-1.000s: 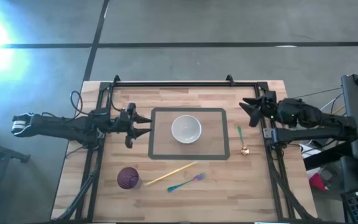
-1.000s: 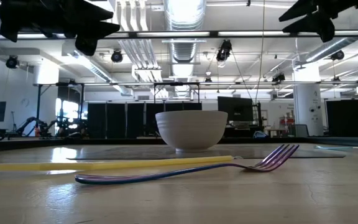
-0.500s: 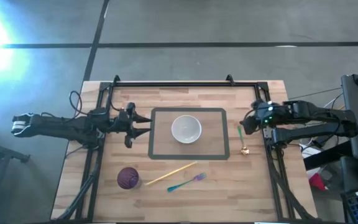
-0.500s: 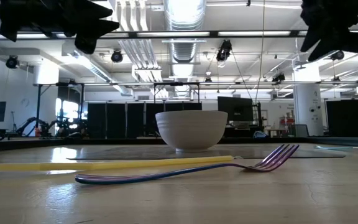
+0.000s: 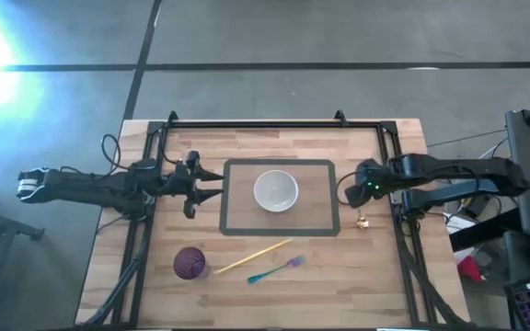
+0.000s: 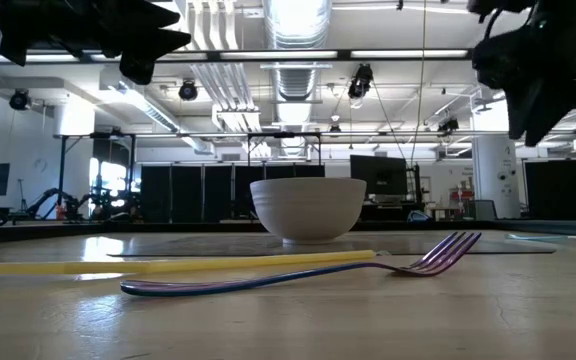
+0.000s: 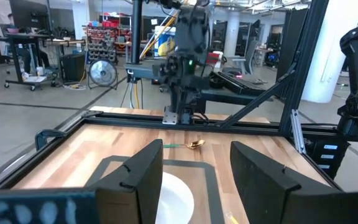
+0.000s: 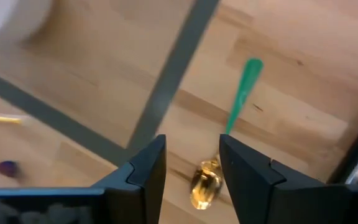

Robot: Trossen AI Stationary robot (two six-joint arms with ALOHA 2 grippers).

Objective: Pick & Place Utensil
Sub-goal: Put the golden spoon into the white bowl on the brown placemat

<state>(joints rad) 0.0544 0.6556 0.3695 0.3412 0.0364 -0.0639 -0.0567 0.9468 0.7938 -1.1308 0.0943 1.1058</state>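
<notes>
A spoon with a green handle (image 8: 242,92) and a gold bowl (image 8: 204,183) lies flat on the wood, right of the grey-bordered mat (image 5: 325,230). In the high view only its gold bowl (image 5: 362,221) shows beside my right gripper (image 5: 349,195). That gripper (image 8: 191,152) hangs open above the spoon, pointing down, and touches nothing. A white bowl (image 5: 275,190) stands on the mat. My left gripper (image 5: 217,177) waits open at the mat's left edge, level above the table.
A purple cup (image 5: 190,263) stands near the near-left corner. A yellow stick (image 5: 253,256) and a purple-teal fork (image 5: 276,269) lie on the wood in front of the mat. A black frame (image 5: 274,125) runs along the table's far and side edges.
My right gripper has moved from the table's right edge toward the left and near side, coming down over the spoon. It has tipped from level to pointing downward. The spoon and the other things have stayed put.
</notes>
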